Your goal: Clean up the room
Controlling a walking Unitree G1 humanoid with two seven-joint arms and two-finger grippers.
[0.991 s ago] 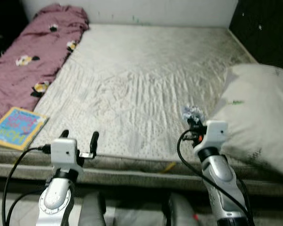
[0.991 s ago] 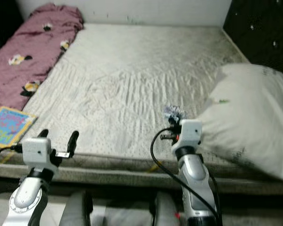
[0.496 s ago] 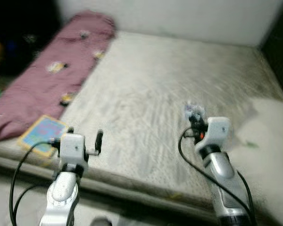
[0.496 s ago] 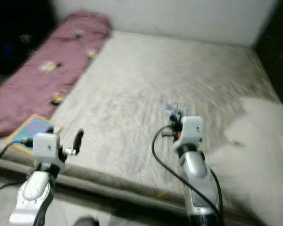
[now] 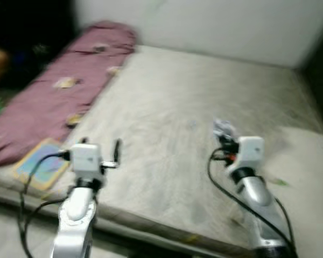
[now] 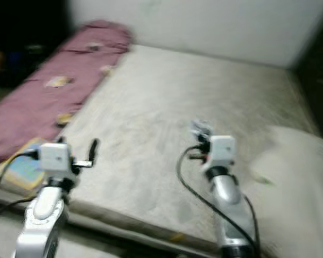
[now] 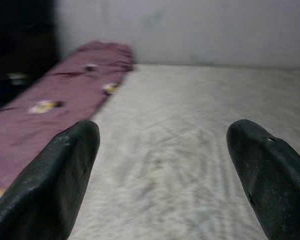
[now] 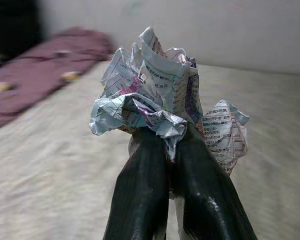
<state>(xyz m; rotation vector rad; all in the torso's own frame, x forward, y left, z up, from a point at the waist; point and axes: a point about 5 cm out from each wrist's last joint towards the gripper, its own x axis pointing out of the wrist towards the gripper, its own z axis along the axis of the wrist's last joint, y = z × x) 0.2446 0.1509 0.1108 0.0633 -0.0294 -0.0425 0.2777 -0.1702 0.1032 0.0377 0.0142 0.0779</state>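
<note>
1. We are seeing the right tool (image 8: pixel 172 150) clenched on a crumpled paper (image 8: pixel 160 100), its two black fingers (image 8: pixel 140 195) pressed together with the printed wad bulging out above them.
2. In the head views, we are finding that right tool (image 5: pixel 224 141) held up over the right half of the bed (image 5: pixel 194 107), the crumpled paper (image 5: pixel 222 128) sitting at its far tip as a small pale bundle.
3. We are seeing the left tool (image 7: pixel 165 165) released, its two dark fingertips (image 7: pixel 55 175) standing well apart with bare mattress between them.
4. In the left eye view, the left tool (image 5: pixel 101 150) is hanging over the near left part of the bed, one finger (image 5: pixel 117 149) pointing up toward the far side.
5. Just left of the left tool, we are noticing a colourful book (image 5: pixel 40 171) lying flat at the near left corner of the bed.
6. Along the left edge of the bed, a maroon blanket (image 5: pixel 59 91) with small pale patches is stretching from near to far, touching the book's far side.
7. On the right, a white pillow (image 5: pixel 307 177) is lying near the right arm, blurred.
8. A pale wall (image 5: pixel 226 27) is standing behind the far end of the bed.
</note>
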